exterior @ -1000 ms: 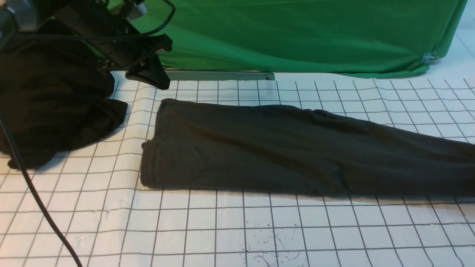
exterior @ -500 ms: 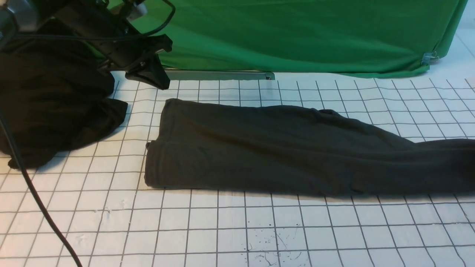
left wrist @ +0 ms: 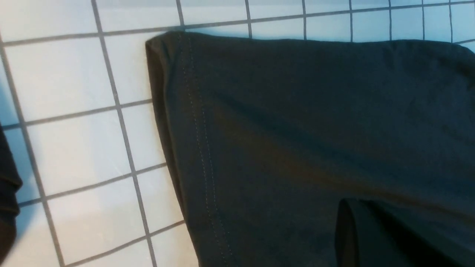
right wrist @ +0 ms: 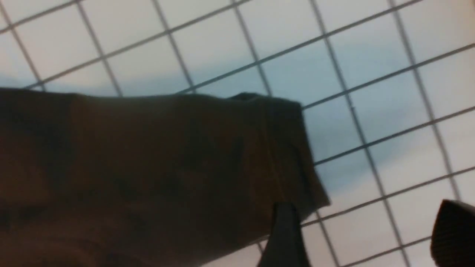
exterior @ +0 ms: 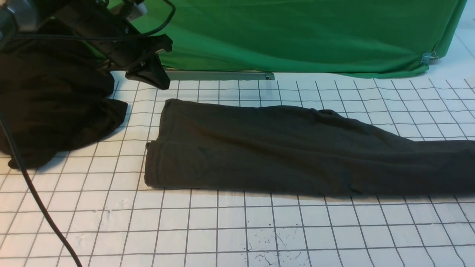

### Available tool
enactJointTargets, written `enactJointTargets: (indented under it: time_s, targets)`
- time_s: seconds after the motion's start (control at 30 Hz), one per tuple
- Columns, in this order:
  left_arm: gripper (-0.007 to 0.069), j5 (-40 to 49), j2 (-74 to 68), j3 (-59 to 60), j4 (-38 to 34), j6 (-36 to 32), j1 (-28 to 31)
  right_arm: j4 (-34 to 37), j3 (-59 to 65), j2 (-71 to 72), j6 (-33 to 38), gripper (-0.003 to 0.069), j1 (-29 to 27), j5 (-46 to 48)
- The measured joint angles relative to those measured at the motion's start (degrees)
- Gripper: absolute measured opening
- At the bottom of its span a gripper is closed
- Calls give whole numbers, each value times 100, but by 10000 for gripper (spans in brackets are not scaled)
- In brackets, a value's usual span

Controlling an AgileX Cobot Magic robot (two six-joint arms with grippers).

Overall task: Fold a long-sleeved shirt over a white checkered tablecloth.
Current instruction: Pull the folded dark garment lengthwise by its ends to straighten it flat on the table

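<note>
Since a second ago, your shirt (exterior: 297, 148) has slid slightly right, and its right stretch has straightened, the far edge now levelling off there. It lies flat on the tablecloth (exterior: 259, 230) as a long folded strip across the middle. Its long axis runs left to right, and the stitched hem points left toward the black heap (exterior: 55, 111). The right gripper (right wrist: 367, 237) has its fingers apart, holding nothing, just beside the shirt's end. The left gripper (exterior: 157, 79) hovers near the far edge, fingers together.
</note>
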State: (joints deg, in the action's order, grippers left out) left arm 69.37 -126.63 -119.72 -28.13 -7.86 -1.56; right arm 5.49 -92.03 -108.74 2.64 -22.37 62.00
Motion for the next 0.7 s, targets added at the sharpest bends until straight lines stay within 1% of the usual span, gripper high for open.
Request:
enactJointTargets:
  time_s: [0.07,0.17,0.2,0.27,0.37,0.5,0.53,0.57,0.6,0.63,0.67,0.7]
  targets:
    - [1,-18,0,0,0,1,0,57,91,-58,7,524,1,-46]
    - [1,-57,0,0,0,-6,0,88,337,-361,7,608,1,-220]
    - [1,-57,0,0,0,-6,0,88,391,-489,7,625,1,-286]
    - [1,-57,0,0,0,-6,0,83,457,-681,7,634,1,-349]
    - [1,-57,0,0,0,-6,0,83,491,-1067,7,609,1,-389]
    - [1,-57,0,0,6,-12,0,38,480,-1250,54,494,1,-392]
    - [1,-57,0,0,0,-38,0,32,475,-1262,111,441,1,-392]
    - [1,-57,0,0,0,-52,0,32,469,-1266,155,415,1,-392]
    - [1,-57,0,0,0,-63,0,51,470,-1266,190,367,1,-392]
    - [1,-57,0,0,0,-74,0,57,470,-1266,213,346,1,-392]
    - [1,-57,0,0,0,-92,0,106,470,-1266,287,258,1,-392]
    - [1,-57,0,0,0,-92,0,137,470,-1266,311,202,1,-380]
